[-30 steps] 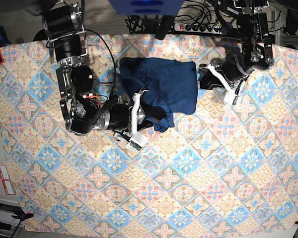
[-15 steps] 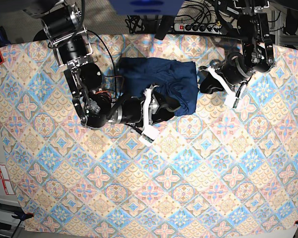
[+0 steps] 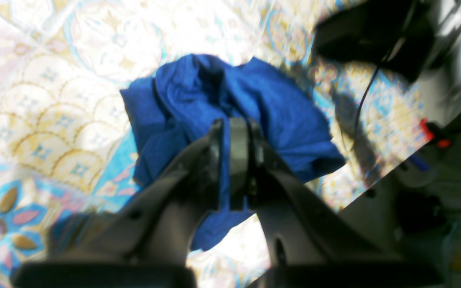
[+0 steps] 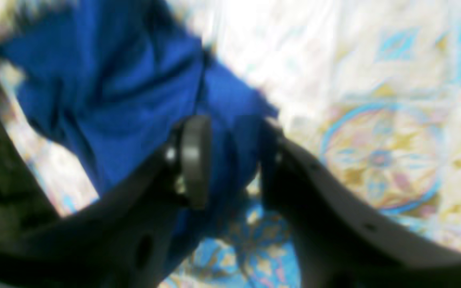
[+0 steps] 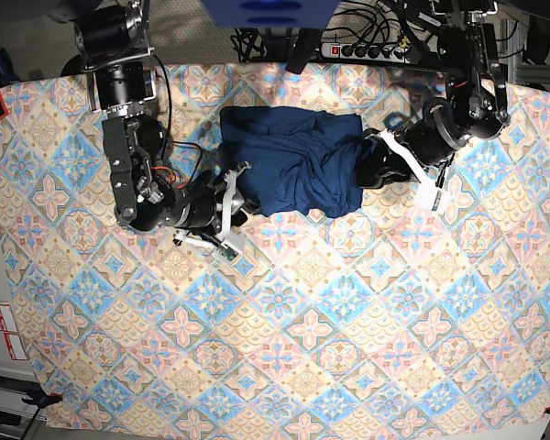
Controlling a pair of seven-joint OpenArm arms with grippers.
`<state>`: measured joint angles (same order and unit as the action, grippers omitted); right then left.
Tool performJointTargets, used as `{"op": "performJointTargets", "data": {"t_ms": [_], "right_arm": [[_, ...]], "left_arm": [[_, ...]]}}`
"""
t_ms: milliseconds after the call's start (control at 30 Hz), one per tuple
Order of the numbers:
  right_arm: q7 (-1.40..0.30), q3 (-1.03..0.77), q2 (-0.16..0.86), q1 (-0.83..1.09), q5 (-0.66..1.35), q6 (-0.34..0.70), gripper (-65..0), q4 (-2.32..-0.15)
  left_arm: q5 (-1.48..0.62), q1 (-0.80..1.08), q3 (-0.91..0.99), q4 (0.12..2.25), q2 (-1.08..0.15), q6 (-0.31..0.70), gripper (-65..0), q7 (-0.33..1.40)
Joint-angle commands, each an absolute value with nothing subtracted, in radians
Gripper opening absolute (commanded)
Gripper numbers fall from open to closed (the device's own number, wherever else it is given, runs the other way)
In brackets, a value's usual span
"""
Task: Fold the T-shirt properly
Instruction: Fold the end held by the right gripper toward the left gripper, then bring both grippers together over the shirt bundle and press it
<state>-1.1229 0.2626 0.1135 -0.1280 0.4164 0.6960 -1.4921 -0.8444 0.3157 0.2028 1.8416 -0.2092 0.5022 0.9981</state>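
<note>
T-shirt (image 4: 106,84) blurred behind fingers (image 4: 193,160)

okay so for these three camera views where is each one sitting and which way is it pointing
Base: overhead, looking straight down on the patterned tablecloth; both arms show, with the T-shirt between them.
Left wrist: on the left arm, looking along the left gripper, closed, toward the bunched shirt.
Right wrist: on the right arm, looking past the right gripper, jaws parted, at the shirt.
Shared: all three show the shirt and cloth.
</note>
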Motion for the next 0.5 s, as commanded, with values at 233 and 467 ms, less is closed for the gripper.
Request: {"op": "performJointTargets", "data": {"t_ms": [233, 467], "right_arm": [[-1.093, 0.259, 0.111, -0.153, 0.398, 0.698, -56.8, -1.512], [-1.093, 0.303, 0.107, -0.151, 0.398, 0.698, -56.8, -1.512]], "left_arm": [[-0.733, 0.228, 0.041, 1.788, -0.199, 0.503, -63.4, 0.977], [-0.598, 0.196, -0.048, 1.733, -0.163, 0.503, -63.4, 0.983]]}}
